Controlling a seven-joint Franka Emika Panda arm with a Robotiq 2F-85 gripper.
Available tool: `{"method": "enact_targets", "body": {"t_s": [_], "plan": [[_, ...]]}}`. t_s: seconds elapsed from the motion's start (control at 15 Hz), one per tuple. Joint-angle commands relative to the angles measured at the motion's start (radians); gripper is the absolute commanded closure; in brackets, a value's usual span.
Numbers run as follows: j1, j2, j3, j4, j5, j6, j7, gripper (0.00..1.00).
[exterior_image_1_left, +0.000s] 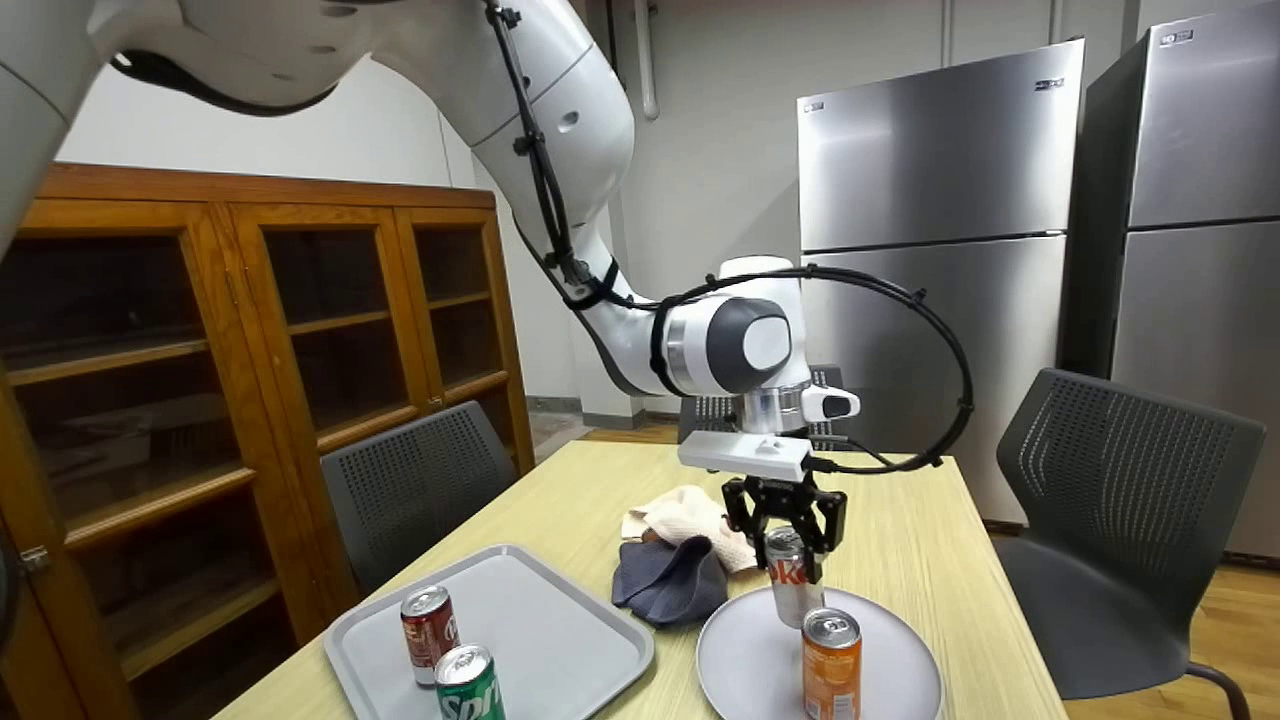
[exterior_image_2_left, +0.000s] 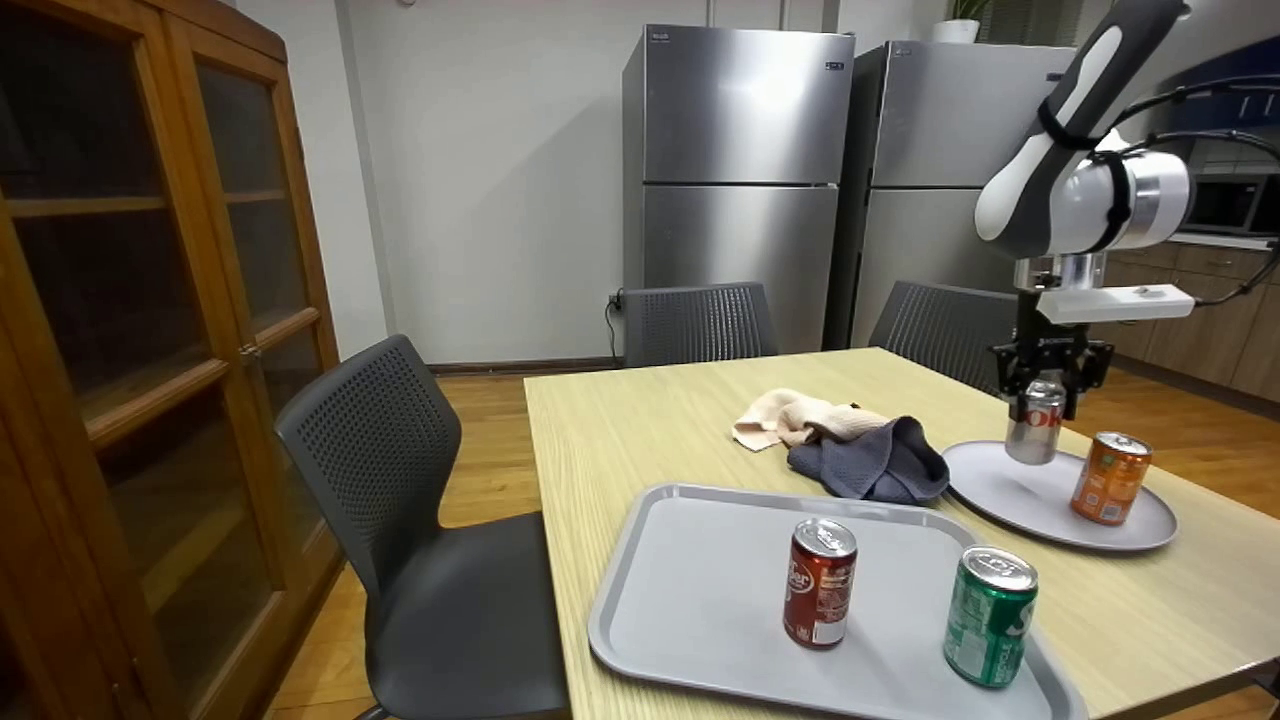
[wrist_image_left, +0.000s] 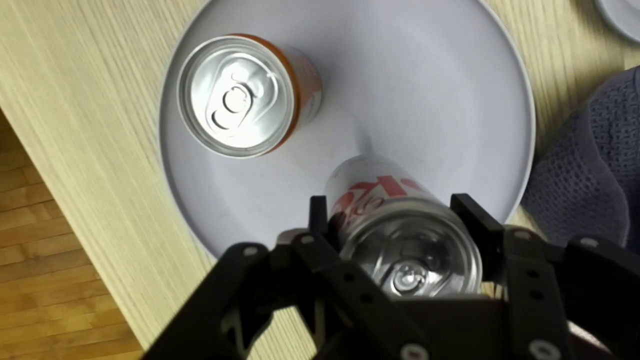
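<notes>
My gripper (exterior_image_1_left: 788, 560) is shut on a silver can with red letters (exterior_image_1_left: 797, 602), one finger on each side near its top. In the wrist view both fingers (wrist_image_left: 389, 205) lie against the silver can (wrist_image_left: 415, 250), its lid facing the camera. The can is over a round grey plate (wrist_image_left: 450, 100); its base is clear of the plate. An orange can (wrist_image_left: 237, 100) stands upright on the plate near the rim, apart from the silver can. Both cans show in both exterior views.
A grey tray (exterior_image_2_left: 700, 560) holds a dark red can (exterior_image_2_left: 820, 590) and a green can (exterior_image_2_left: 990, 620). A dark cloth (exterior_image_2_left: 870, 465) and a pale cloth (exterior_image_2_left: 800, 415) lie beside the plate. Chairs (exterior_image_1_left: 1120, 520) stand around the table (exterior_image_1_left: 600, 470).
</notes>
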Motion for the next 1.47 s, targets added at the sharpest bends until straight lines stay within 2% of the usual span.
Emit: {"method": "enact_targets", "body": {"t_s": [0.0,0.73,1.4], "plan": [[-0.032,0.033,0.002,0.056,0.027,-0.037,0.018,0.62],[-0.081,0.085,-0.002,0.106,0.059,-0.047,0.015,0.62],[-0.132,0.093,0.007,0.098,0.136,-0.034,0.016,0.62]]}}
